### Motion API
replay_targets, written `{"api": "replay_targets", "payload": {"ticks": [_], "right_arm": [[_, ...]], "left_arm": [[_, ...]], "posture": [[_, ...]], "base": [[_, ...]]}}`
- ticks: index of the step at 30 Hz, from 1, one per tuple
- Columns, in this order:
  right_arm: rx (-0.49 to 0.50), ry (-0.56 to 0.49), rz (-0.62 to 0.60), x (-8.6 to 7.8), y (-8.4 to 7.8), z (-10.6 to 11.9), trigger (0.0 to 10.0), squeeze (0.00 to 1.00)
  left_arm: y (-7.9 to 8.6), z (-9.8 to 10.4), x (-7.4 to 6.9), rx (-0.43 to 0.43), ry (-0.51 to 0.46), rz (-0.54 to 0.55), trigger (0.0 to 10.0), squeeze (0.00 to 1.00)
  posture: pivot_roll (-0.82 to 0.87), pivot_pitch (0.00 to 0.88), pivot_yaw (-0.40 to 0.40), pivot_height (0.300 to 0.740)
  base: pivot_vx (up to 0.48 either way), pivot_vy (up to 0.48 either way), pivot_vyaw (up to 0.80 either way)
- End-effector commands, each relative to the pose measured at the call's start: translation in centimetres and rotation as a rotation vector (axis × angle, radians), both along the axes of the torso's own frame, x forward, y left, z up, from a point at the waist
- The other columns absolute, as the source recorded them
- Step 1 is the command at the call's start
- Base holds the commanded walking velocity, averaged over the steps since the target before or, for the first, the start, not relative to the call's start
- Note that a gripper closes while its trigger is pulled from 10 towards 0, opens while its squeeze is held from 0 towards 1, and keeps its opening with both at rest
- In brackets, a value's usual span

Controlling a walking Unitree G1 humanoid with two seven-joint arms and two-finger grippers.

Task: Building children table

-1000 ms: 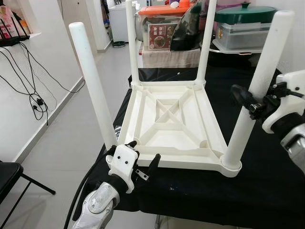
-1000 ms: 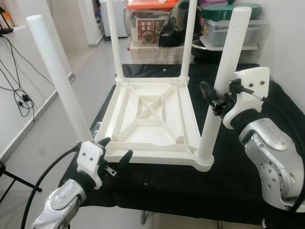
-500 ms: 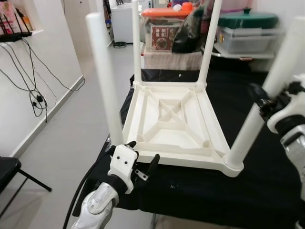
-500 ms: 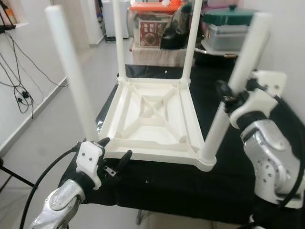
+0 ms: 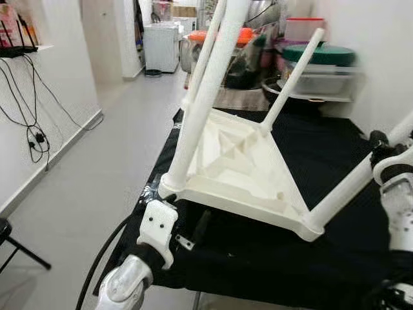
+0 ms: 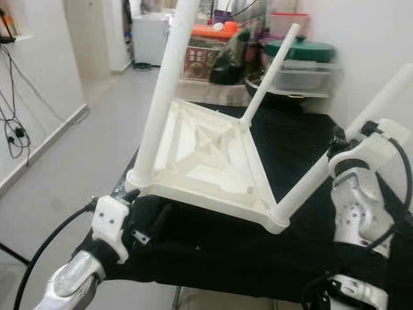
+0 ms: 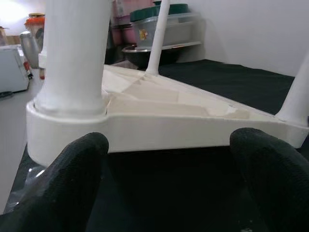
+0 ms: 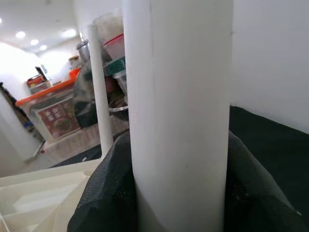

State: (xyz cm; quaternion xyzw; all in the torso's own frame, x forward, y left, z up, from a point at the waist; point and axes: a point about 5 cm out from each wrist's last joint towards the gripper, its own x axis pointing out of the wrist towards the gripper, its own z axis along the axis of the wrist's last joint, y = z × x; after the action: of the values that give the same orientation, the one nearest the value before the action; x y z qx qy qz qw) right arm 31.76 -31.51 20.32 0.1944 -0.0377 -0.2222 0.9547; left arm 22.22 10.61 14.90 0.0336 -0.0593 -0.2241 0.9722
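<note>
A white plastic children's table (image 5: 239, 168) lies upside down and tilted on a black-covered worktop (image 5: 310, 258), its legs leaning to the right. My right gripper (image 5: 381, 145) is shut on the near-right leg (image 5: 352, 190), which stands between its fingers (image 8: 104, 193) in the right wrist view. My left gripper (image 5: 187, 216) is open just below the raised near-left corner of the tabletop, where the near-left leg (image 5: 203, 97) is socketed. In the left wrist view the corner (image 7: 67, 125) sits just beyond the fingertips (image 7: 72, 179), which do not touch it.
Behind the worktop stand a green-lidded storage box (image 5: 319, 61), an orange-lidded box (image 5: 219, 39) and a white appliance (image 5: 158, 45). Cables (image 5: 26, 123) hang on the left wall. A black chair (image 5: 6, 239) is at the lower left, with grey floor between.
The table has tipped: its near-left side rose and all legs now lean right. My right gripper moved right and lower with its leg. The camera has also shifted.
</note>
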Motion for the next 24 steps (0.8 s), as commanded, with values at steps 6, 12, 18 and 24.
{"api": "replay_targets", "payload": {"ticks": [6,12,18,24], "right_arm": [[0.259,0.547,-0.036,-2.3,2.4,-14.7,10.0,0.00],[0.290,0.595,-0.093,-3.3,1.8,-17.3,10.0,0.00],[0.297,0.653,-0.074,-4.0,2.4,-18.7,10.0,0.00],[0.323,0.681,-0.012,-3.7,4.0,-19.4,10.0,0.00]], "left_arm": [[0.6,0.5,-0.9,0.017,0.016,0.015,10.0,0.00],[1.1,1.0,-2.6,0.035,0.046,0.028,10.0,0.00],[1.7,1.6,-4.0,0.049,0.072,0.038,10.0,0.00],[1.6,1.9,-4.8,0.052,0.095,0.037,10.0,0.00]], "posture": [[0.18,0.101,0.033,0.740],[0.24,0.151,0.046,0.740],[0.29,0.209,0.074,0.740],[0.29,0.242,0.081,0.740]], "base": [[0.000,0.000,0.00],[0.000,0.000,0.00],[0.000,0.000,0.00],[0.000,0.000,0.00]]}}
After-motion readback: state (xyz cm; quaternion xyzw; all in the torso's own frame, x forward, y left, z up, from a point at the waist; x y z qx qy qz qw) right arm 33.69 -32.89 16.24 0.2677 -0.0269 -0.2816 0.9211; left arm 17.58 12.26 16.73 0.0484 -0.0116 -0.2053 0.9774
